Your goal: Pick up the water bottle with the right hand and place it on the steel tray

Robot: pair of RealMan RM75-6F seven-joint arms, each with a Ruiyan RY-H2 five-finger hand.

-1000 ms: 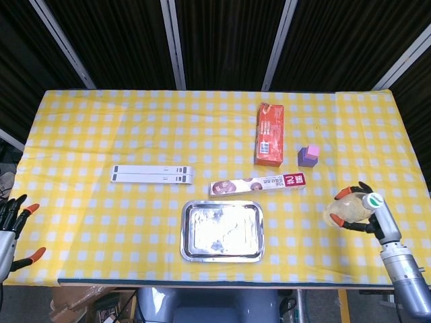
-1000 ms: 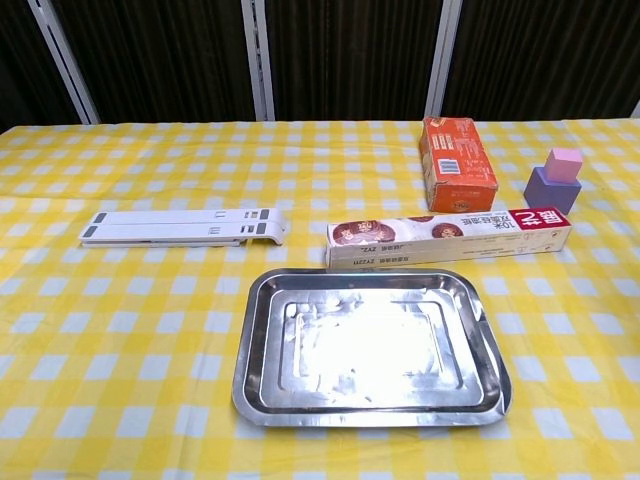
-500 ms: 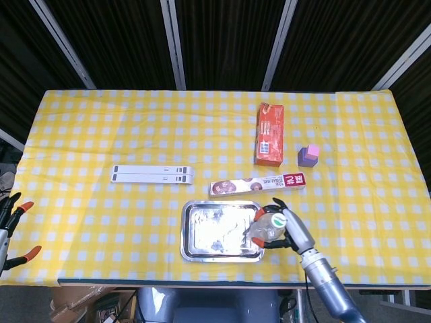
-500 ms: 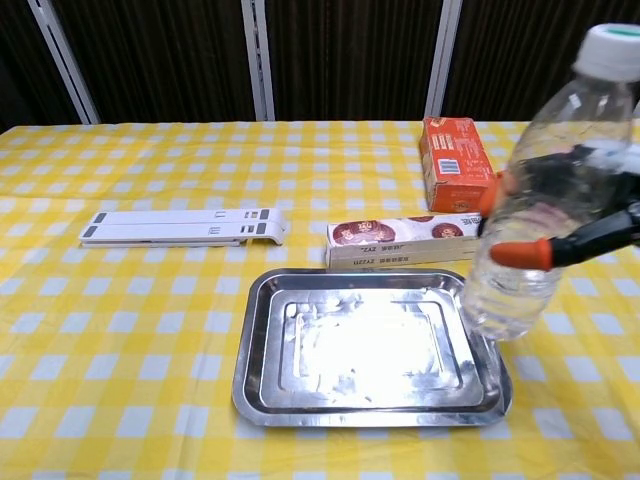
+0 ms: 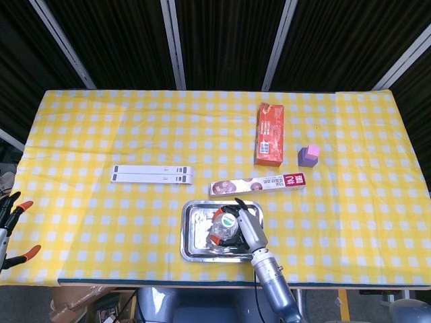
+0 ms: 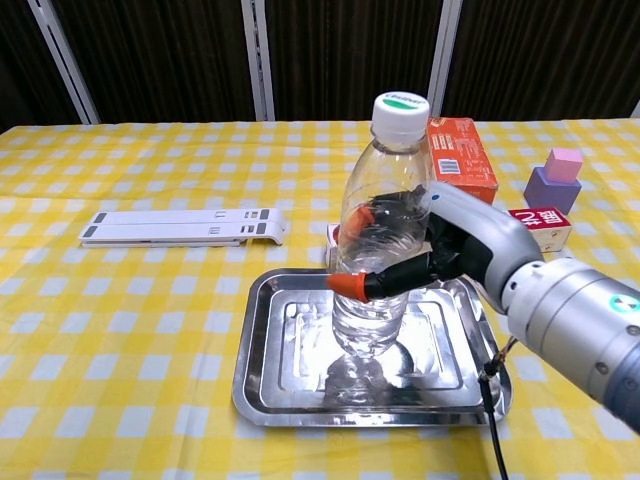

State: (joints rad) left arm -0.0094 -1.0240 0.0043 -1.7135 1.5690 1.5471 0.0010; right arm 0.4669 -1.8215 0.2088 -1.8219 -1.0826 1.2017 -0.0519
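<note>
**Robot test station, staged like a lab**

Looks like a lab or demo rig, not a home. Worktop (image 5: 81,128) draped in yellow-and-white check cloth, backed by black curtain panels (image 5: 222,40) between pale metal struts (image 5: 174,44). Set out well apart like test props: orange box (image 5: 269,133), long foil-wrap carton (image 5: 257,184), purple block (image 5: 309,156), flat white stand (image 5: 152,174), steel tray (image 5: 190,235).

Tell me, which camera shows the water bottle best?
The chest view: the bottle stands upright over the tray, side-on, gripped by the right hand. The head view shows only its top, small and partly hidden by the hand.
</note>
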